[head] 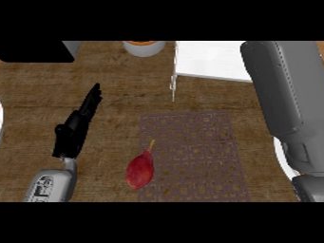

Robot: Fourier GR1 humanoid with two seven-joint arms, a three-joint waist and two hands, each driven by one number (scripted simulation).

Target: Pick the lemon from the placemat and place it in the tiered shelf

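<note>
A brown patterned placemat (199, 156) is seen on the wooden counter (122, 85), with a dark red, stemmed fruit (140, 171) lying across its left edge; no yellow lemon is visible, and this is not the item meant. The left hand (77, 128) is held beside the mat, fingers straight and holding nothing. The right forearm (290, 104) is stretched toward the white tiered shelf (210, 61) at the top, but its hand is hidden, so its state cannot be told. A white cup (145, 47) stands just left of the shelf. The fruit's tapered, rounded shape could let it roll off the mat if nudged sideways, and the raised arm could be knocked against the shelf.
</note>
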